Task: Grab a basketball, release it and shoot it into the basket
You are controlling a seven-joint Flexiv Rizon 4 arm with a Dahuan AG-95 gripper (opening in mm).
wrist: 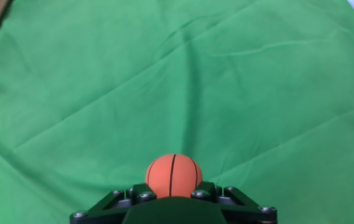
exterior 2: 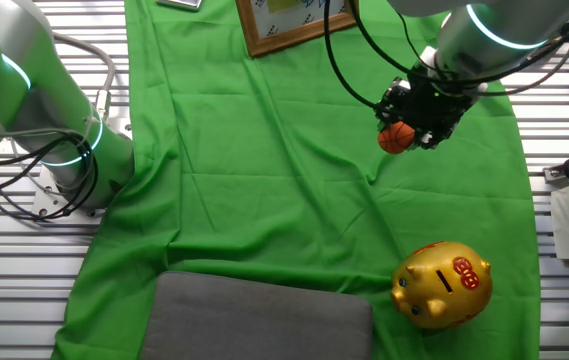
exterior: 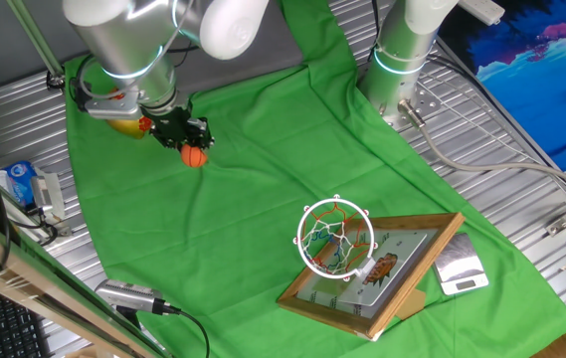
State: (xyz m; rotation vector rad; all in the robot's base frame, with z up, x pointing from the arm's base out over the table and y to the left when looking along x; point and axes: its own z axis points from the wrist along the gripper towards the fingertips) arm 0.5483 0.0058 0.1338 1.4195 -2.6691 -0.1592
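Basketball (exterior: 194, 156) gripped tight in the end effector (exterior 2: 401, 133), up above the green cloth (exterior: 263, 189), well away from the basket (exterior: 335, 238)!

one basketball (exterior: 194, 156), one basket (exterior: 335, 239), one gold piggy bank (exterior 2: 442, 284), one green cloth (exterior 2: 264, 180), one robot arm (exterior: 402, 50)

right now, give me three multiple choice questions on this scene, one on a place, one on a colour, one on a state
1. Where is the basketball?
A. in the gripper
B. in the net
C. on the piggy bank

2. What colour is the cloth?
A. blue
B. green
C. white

3. What state is the basket in?
A. holding the ball
B. lying off its backboard
C. empty

Answers:
1. A, the fingers pinch it above the cloth.
2. B, green in every view.
3. C, only net shows inside the ring.
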